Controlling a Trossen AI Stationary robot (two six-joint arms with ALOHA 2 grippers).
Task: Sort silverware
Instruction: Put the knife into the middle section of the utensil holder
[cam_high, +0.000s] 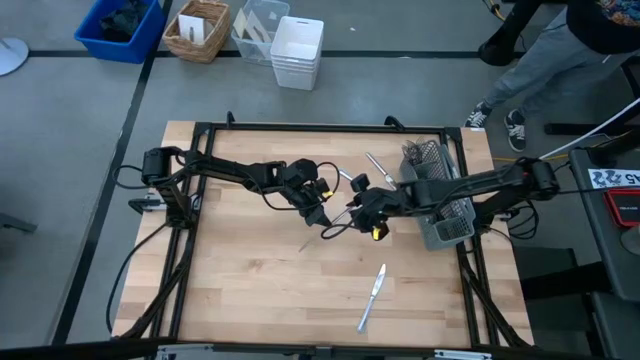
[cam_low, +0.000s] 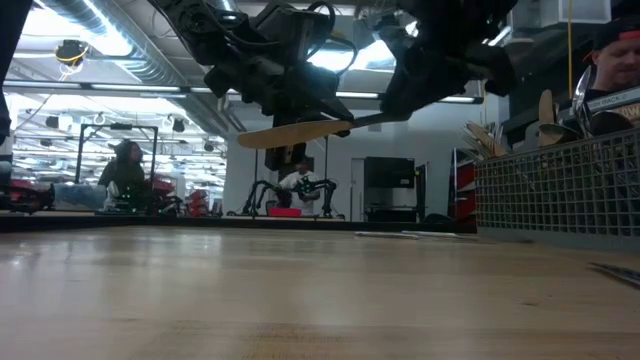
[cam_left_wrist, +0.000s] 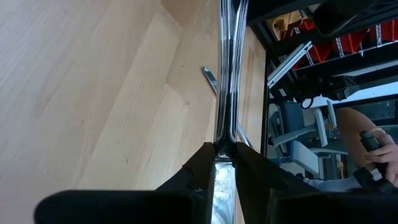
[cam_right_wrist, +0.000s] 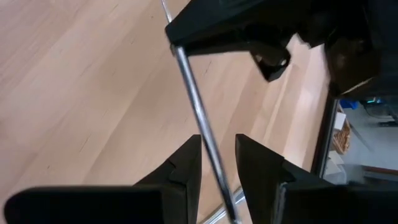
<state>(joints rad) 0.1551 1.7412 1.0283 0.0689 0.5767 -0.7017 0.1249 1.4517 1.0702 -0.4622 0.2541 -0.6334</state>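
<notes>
A slim, shiny piece of silverware (cam_low: 300, 131) hangs above the middle of the table, and my left gripper (cam_high: 318, 208) is shut on it. In the left wrist view its shaft (cam_left_wrist: 227, 68) runs away from the fingers. My right gripper (cam_high: 362, 208) is open just to the right of it. Its two fingers stand on either side of the thin shaft (cam_right_wrist: 198, 115) with a gap showing. A knife (cam_high: 372, 297) lies flat near the table's front edge. Two more pieces (cam_high: 378, 167) lie at the far middle. The dark wire-mesh caddy (cam_high: 440, 195) stands at the right. My left gripper pinches the piece between its two fingers, on the shaft (cam_left_wrist: 225, 134). The fingers lie across its length. The piece is lifted clear of the table and hangs nearly level. Its flat, wider end (cam_low: 270, 136) sticks out on one side, and its thin shaft reaches to my right gripper.
The caddy (cam_low: 560, 190) holds upright utensils at the table's right edge. Bins and a basket (cam_high: 200, 30) stand on the floor beyond the far edge. A person (cam_high: 560, 50) is at the far right. Bare wood lies at the near left.
</notes>
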